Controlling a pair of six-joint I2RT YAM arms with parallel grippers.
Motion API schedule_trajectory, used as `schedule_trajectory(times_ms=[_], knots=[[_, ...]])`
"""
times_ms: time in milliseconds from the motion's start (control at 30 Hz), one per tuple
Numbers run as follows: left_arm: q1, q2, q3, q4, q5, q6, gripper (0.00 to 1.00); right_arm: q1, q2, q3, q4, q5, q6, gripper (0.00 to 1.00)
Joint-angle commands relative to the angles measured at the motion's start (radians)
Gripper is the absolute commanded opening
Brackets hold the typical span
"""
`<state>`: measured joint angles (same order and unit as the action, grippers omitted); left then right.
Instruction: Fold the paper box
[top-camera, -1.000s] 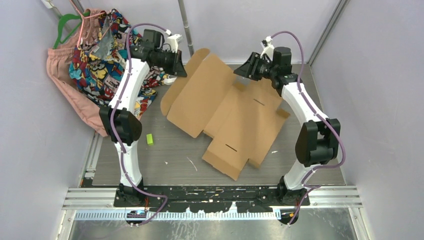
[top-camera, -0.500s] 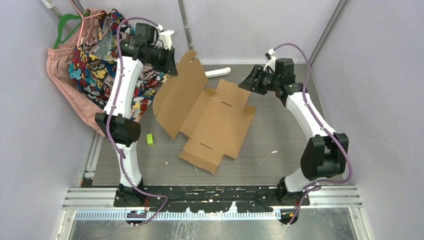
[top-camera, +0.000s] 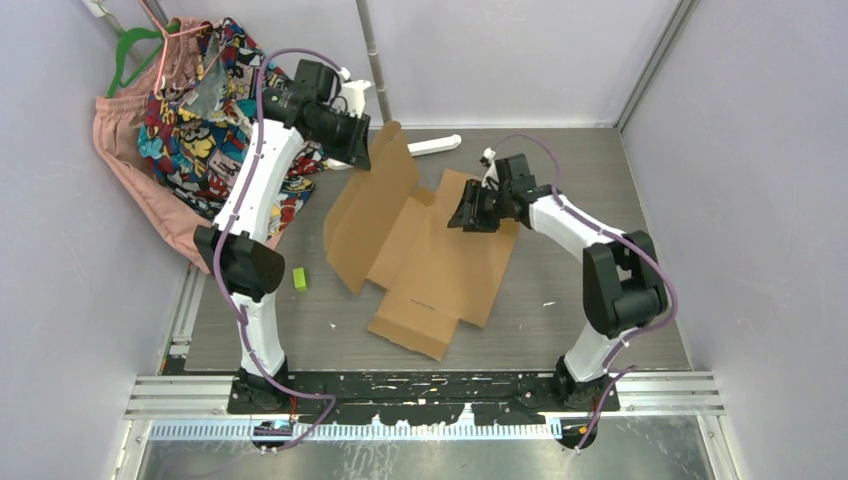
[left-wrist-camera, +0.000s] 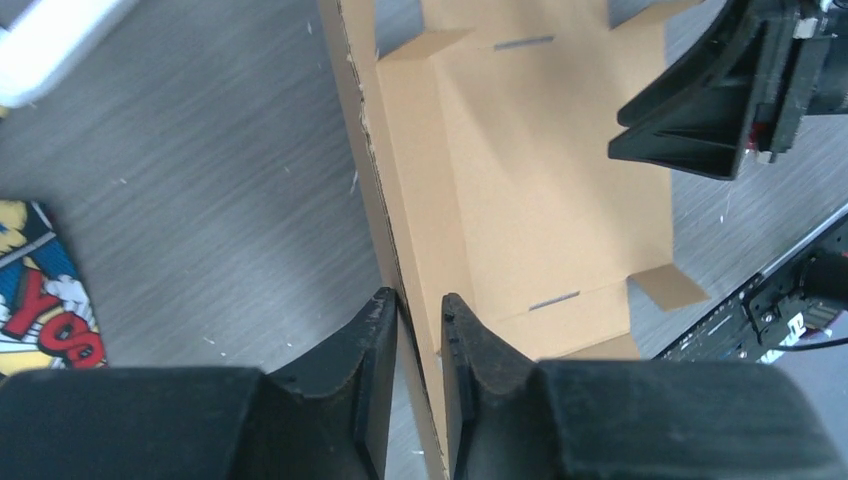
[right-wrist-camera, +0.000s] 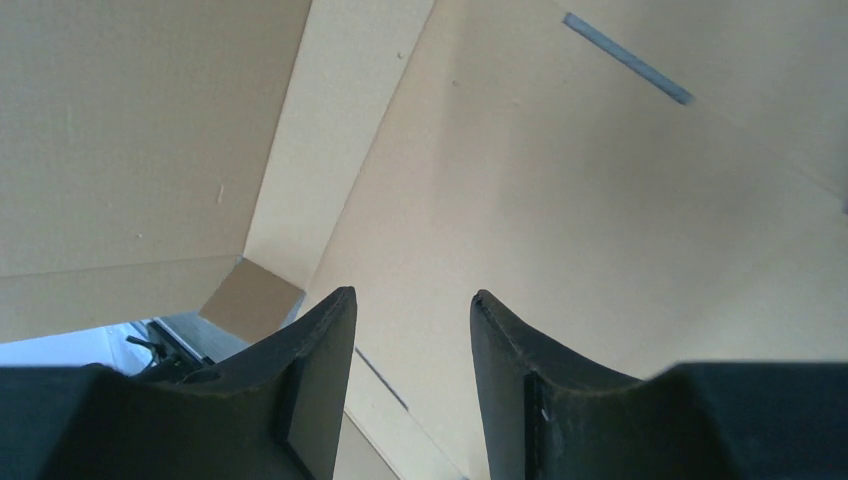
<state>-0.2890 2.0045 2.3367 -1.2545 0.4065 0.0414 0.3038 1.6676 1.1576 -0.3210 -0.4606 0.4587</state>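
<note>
Left fingers (left-wrist-camera: 375, 340) astride paper box (left-wrist-camera: 540, 180) edge

Clothes heap (top-camera: 190, 110) — small green block (top-camera: 298, 279)

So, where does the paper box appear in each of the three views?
Top external: paper box at centre, left panel raised.
Left wrist: paper box at upper middle, its edge inside the left claw.
Right wrist: paper box fills the picture.
Shared landmark: the right claw over it.

Bright, even light fills the top view; shadows beside the paper box (top-camera: 430, 270) are faint and soft. The left wrist view blurs at 10 o'clock (a washed-out white object (left-wrist-camera: 50, 40)); the right's 8 o'clock corner glows pale.
</note>
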Motion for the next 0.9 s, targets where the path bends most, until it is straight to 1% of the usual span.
schedule_trajectory(times_ms=[0, 167, 233, 400, 500, 700, 867], knots=[[-0.026, -0.028, -0.067, 0.052, -0.041, 0.028, 0.27, 0.044, 0.081, 0.05, 0.043, 0.044, 0.025, 0.51], [-0.043, -0.018, -0.131, 0.077, -0.078, 0.035, 0.31, 0.068, 0.161, 0.035, 0.081, 0.056, 0.058, 0.49], [-0.045, -0.015, -0.147, 0.08, -0.081, 0.037, 0.34, 0.073, 0.172, 0.019, 0.101, 0.059, 0.067, 0.48], [-0.045, -0.025, -0.201, 0.11, -0.076, 0.036, 0.36, 0.083, 0.2, -0.001, 0.139, 0.064, 0.085, 0.47], [-0.045, -0.031, -0.241, 0.128, -0.073, 0.039, 0.4, 0.089, 0.215, -0.015, 0.166, 0.062, 0.098, 0.46], [-0.045, -0.055, -0.334, 0.181, -0.021, 0.035, 0.38, 0.097, 0.243, -0.044, 0.227, 0.053, 0.12, 0.45], [-0.045, -0.075, -0.385, 0.221, 0.071, 0.015, 0.36, 0.099, 0.263, -0.065, 0.27, 0.048, 0.134, 0.45]])
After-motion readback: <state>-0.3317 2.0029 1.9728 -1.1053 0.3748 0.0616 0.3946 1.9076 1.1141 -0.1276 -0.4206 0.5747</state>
